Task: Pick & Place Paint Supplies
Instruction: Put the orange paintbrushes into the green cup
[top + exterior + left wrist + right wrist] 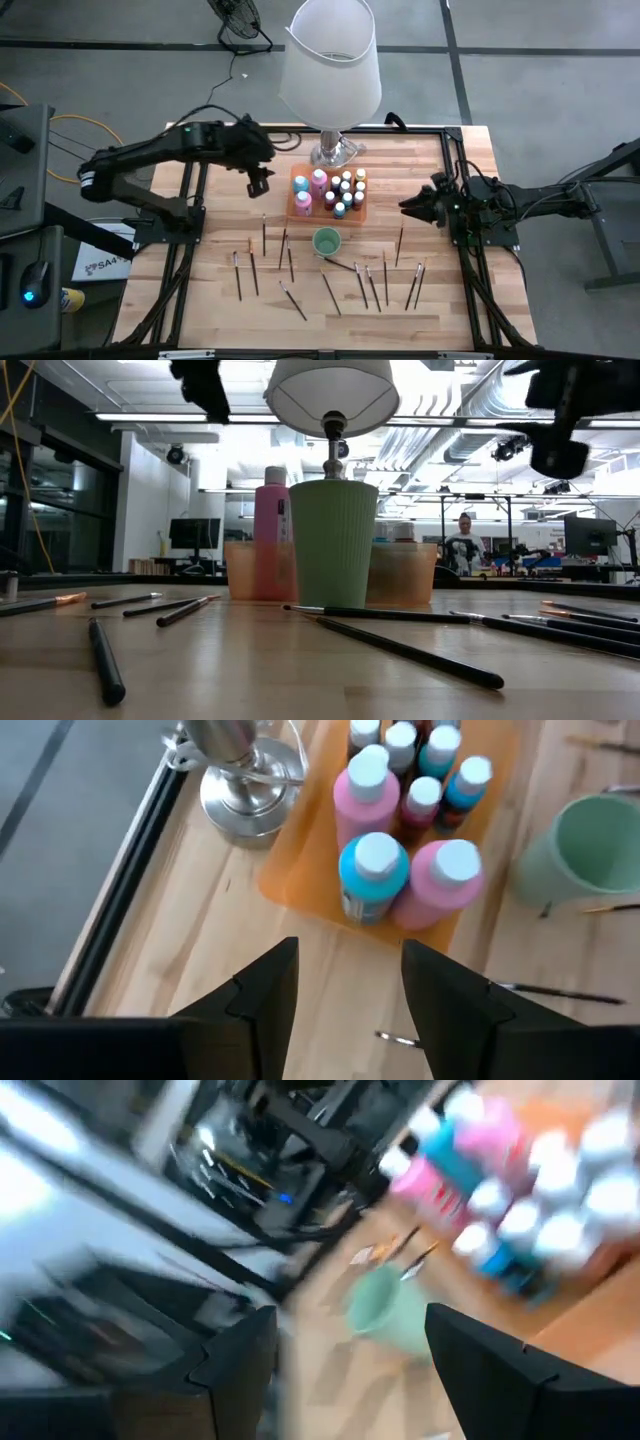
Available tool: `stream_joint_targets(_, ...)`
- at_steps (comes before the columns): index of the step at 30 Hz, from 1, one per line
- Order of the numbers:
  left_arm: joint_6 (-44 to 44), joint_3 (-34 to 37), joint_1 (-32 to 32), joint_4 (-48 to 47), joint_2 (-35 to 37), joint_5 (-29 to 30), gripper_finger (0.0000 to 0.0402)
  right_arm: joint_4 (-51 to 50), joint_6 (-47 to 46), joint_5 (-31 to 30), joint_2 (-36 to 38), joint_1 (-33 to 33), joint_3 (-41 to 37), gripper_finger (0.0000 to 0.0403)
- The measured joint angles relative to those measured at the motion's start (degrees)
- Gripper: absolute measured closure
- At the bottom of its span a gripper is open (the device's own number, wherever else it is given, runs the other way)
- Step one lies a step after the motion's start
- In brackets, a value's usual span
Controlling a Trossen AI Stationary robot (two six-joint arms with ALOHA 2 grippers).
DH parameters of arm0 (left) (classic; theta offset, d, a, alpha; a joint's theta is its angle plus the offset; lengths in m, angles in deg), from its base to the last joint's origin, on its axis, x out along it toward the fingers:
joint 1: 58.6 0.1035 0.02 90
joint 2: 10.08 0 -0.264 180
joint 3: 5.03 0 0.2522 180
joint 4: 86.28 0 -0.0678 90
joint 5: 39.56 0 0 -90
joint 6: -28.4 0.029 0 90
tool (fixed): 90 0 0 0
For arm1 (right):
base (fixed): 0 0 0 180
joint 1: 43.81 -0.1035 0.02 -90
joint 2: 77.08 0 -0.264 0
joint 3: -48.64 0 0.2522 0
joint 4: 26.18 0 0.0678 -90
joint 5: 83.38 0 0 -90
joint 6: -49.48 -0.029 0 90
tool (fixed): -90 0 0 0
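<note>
An orange tray (300,205) at mid-table holds several small paint bottles (350,188) and taller pink and teal bottles (375,870), all standing upright. A green cup (326,241) stands on its base just near of the tray. Several thin dark brushes (330,292) lie flat on the wood nearer the front edge. My left gripper (258,183) hovers open above the table to the left of the tray, its fingers (270,982) pointing down toward the bottles, with nothing between them. My right gripper (410,207) hangs open to the right of the tray, holding nothing.
A big lamp with a white shade (330,55) stands on a metal base (335,152) just behind the tray and overhangs it. Black frame rails (190,200) run along the table's left and right sides. Bare wood (225,215) lies left of the tray.
</note>
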Motion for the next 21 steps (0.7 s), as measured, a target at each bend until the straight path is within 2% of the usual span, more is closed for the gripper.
stream_joint_targets(3, -1.6, 0.0, 0.0, -0.5, 2.7, -0.1, 0.0230, 0.5, -15.3, 1.1, 0.0, 0.0, 0.0, 0.0153)
stream_joint_targets(6, -3.2, 0.6, 0.0, 1.0, 6.1, -0.1, 0.0230, -0.1, -16.8, -0.2, -0.2, 0.0, 0.0, 0.0153)
stream_joint_targets(8, -4.6, 2.6, 0.0, 2.4, 9.0, -0.1, 0.0229, -2.2, -16.9, -3.4, -0.9, 0.0, 0.0, 0.0153)
stream_joint_targets(10, -6.2, 5.5, -0.1, 6.2, 12.0, -0.3, 0.0229, -4.2, -19.3, -3.8, -1.7, 0.0, 0.0, 0.0153)
stream_joint_targets(18, -10.5, 22.2, -3.4, 20.9, 25.1, -1.1, 0.0229, -3.4, -23.8, -4.0, -3.4, 0.0, 0.4, 0.0153)
stream_joint_targets(21, -10.7, 28.7, -4.3, 25.1, 30.2, -1.1, 0.0229, -5.0, -23.9, -5.5, -4.6, 0.0, 3.5, 0.0153)
